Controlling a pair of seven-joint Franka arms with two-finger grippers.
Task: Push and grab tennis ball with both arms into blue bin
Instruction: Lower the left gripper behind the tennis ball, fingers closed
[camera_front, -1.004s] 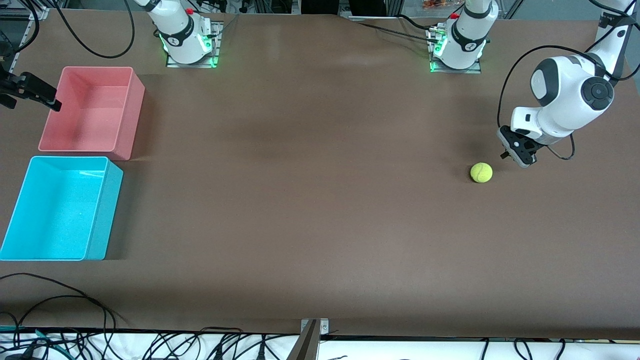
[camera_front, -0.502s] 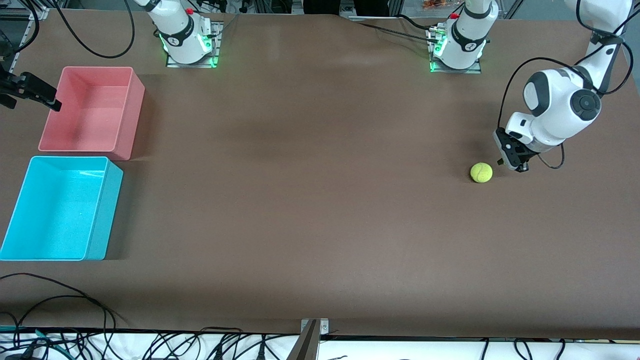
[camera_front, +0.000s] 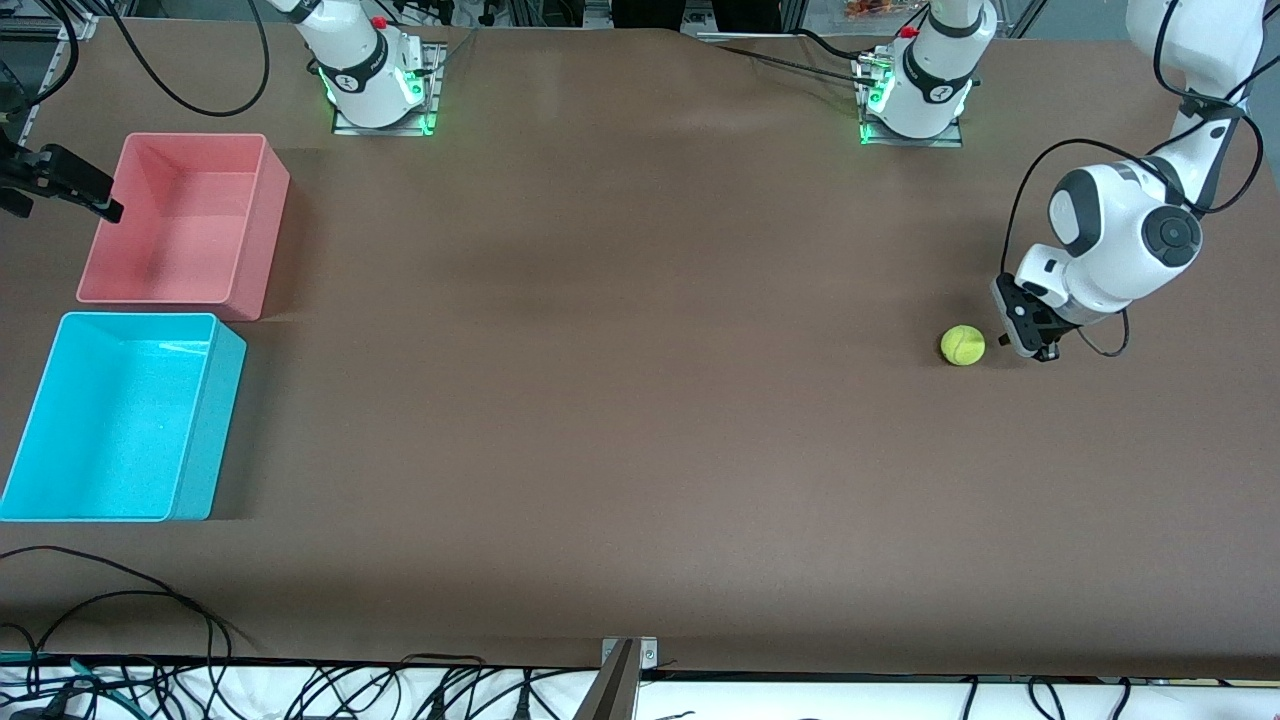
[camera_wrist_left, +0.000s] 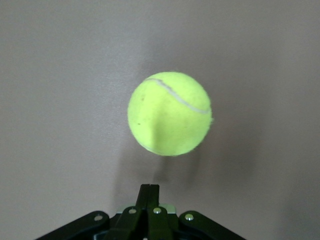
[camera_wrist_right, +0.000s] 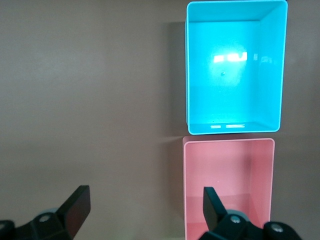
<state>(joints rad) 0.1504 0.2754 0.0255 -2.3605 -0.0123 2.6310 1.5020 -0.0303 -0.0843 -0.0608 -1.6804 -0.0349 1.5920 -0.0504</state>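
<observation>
I had L gripper (camera_front: 1030, 335), fingers clenched, low beside tennis ball (camera_front: 963, 345); push step. Next: shove toward blue bin (camera_front: 30, 440). R gripper (camera_wrist_right: 145, 205), fingers released, waited.

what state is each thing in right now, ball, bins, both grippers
tennis ball: resting on the table, not gripped
blue bin: upright, empty
pink bin: upright, empty
left gripper: fingers shut, low beside the ball
right gripper: open, waiting above the bins' end
</observation>
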